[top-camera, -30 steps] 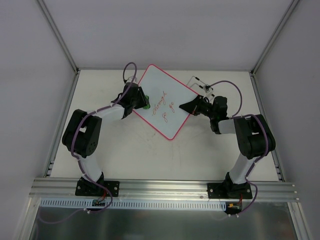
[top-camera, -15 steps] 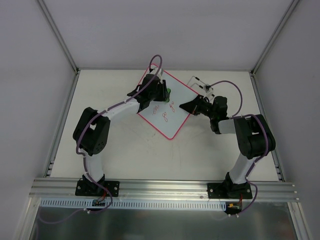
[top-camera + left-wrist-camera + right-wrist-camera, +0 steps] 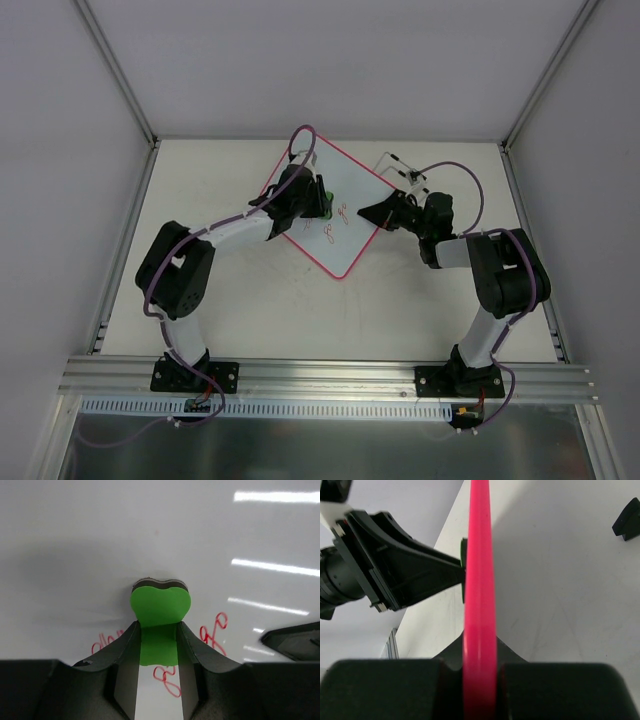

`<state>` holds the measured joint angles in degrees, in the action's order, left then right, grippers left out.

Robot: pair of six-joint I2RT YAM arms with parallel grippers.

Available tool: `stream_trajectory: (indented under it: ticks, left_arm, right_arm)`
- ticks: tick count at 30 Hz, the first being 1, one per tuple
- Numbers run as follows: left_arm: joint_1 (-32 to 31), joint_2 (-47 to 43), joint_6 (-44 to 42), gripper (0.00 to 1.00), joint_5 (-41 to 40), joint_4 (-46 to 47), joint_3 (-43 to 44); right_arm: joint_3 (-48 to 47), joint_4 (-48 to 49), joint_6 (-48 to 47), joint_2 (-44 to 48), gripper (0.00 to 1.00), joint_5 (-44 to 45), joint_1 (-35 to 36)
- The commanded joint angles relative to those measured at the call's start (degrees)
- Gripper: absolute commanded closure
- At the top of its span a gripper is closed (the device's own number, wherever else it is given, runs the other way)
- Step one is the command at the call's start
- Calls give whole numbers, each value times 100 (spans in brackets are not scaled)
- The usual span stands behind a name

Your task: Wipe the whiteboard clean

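Note:
The whiteboard (image 3: pixel 345 225), white with a pink-red frame, lies tilted like a diamond at the back middle of the table. Red handwriting (image 3: pixel 331 222) remains near its centre. My left gripper (image 3: pixel 318 198) is shut on the green bone-shaped eraser (image 3: pixel 160 611) and presses it on the board, just beyond the red writing (image 3: pixel 214 631). My right gripper (image 3: pixel 372 214) is shut on the board's right edge; in the right wrist view the pink frame (image 3: pixel 479 605) runs straight up between the fingers.
A small clear stand with black clips (image 3: pixel 404 170) lies behind the right gripper. A black foot (image 3: pixel 626 520) sits on the table at the right wrist view's upper right. Metal rails border the table left and right.
My left gripper swept the eraser from the board's left edge toward its upper middle, then back a little. Much of the red writing is gone. The right arm has not moved.

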<state>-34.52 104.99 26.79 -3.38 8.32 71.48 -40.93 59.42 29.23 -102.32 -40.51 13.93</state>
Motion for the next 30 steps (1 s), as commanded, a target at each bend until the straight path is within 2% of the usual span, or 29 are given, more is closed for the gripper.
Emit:
stream_trajectory:
  ticks: [1, 7, 15, 18, 30]
  left_arm:
    - [-81, -4, 511, 100, -251, -656, -940]
    - [279, -470, 1302, 100, -278, -15, -2127]
    - [648, -629, 1698, 100, -427, 451, -2569]
    - [666, -515, 1506, 100, -357, 522, -2350]
    - [385, -14, 732, 100, -32, 900, -575]
  right_arm:
    - [-21, 211, -700, 160, 100, -791, 364]
    - [23, 219, -708, 160, 100, -800, 364]
    - [23, 237, -691, 116, 100, -818, 373]
    - [15, 237, -665, 116, 100, -827, 373]
    - [-20, 228, -638, 107, 100, -879, 426]
